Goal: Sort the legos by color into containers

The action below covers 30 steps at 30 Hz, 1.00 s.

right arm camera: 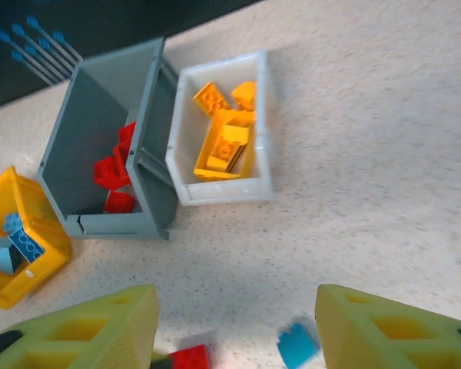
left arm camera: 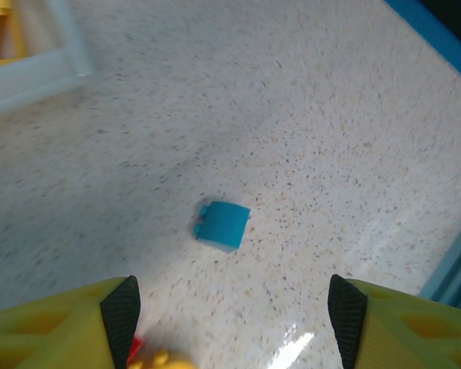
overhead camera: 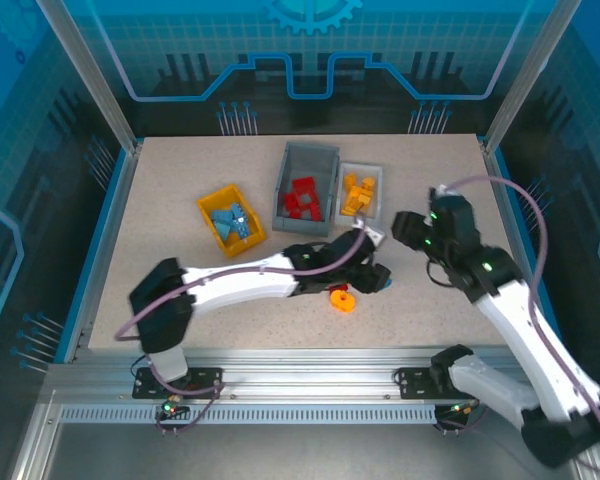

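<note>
**Top external view:** 3 bins stand side by side mid-surface (overhead camera: pixel 170 170). The yellow bin (overhead camera: pixel 208 214) holds blue legos (overhead camera: pixel 232 220), the grey bin (overhead camera: pixel 283 185) holds red legos (overhead camera: pixel 302 198), and the white bin (overhead camera: pixel 378 190) holds orange legos (overhead camera: pixel 357 192). Sorting looks mostly done. An orange piece (overhead camera: pixel 342 299) lies loose in front of the bins, just beside the left gripper (overhead camera: pixel 375 275), whose arm stretches across from the near-left corner. The right gripper (overhead camera: pixel 417 228) hangs just right of the white bin.

**Left wrist view:** A blue brick (left arm camera: pixel 223 224) sits alone on the bare speckled surface, ahead of the left gripper (left arm camera: pixel 233 311). The jaws stand apart with nothing between the black pads (left arm camera: pixel 121 311). A sliver of a red brick (left arm camera: pixel 135 350) and a bit of orange show at the bottom edge. A corner of the white bin (left arm camera: pixel 31 69) shows at the upper left.

**Right wrist view:** The right gripper (right arm camera: pixel 237 307) looks down on all 3 bins with its yellow fingers (right arm camera: pixel 100 323) spread wide and empty. The grey bin (right arm camera: pixel 100 115) stands between the yellow bin (right arm camera: pixel 38 269) and the white bin (right arm camera: pixel 265 123), each showing 1 colour. A red brick (right arm camera: pixel 190 357) and the blue brick (right arm camera: pixel 296 344) lie blurred on the surface near the bottom edge.

At least 3 loose pieces appear left to sort, 1 of each colour. They lie close together, and both grippers are near them, so crowding is the likely risk. The blue brick also has the longest trip, since its yellow bin lies beyond the tall grey one.
</note>
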Tool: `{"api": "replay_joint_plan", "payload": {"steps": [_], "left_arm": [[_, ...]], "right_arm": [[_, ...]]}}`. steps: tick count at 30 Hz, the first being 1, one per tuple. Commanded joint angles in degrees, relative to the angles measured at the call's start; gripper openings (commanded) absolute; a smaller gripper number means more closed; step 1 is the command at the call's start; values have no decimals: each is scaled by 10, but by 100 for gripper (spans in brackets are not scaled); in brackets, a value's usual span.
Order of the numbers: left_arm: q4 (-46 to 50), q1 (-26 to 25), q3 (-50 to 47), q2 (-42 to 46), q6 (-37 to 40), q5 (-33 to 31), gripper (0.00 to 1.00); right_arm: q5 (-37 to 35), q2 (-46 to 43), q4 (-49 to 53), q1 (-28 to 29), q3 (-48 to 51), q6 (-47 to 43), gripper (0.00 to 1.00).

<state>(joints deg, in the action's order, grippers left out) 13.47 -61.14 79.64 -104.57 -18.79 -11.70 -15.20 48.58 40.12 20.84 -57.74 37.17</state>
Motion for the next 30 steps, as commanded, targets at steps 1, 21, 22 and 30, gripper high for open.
{"api": "replay_joint_plan", "payload": {"steps": [1, 21, 22, 30], "left_arm": [[35, -6, 71, -84, 83, 17, 70], [140, 1, 258, -312, 104, 11, 53], [140, 1, 258, -312, 103, 9, 50], [109, 9, 211, -254, 80, -17, 34]], "right_arm": [[-7, -84, 77, -28, 23, 29, 60], [-5, -201, 187, -37, 26, 46, 63], [-4, -201, 185, -36, 26, 46, 63], [57, -222, 141, -37, 23, -1, 59]]}}
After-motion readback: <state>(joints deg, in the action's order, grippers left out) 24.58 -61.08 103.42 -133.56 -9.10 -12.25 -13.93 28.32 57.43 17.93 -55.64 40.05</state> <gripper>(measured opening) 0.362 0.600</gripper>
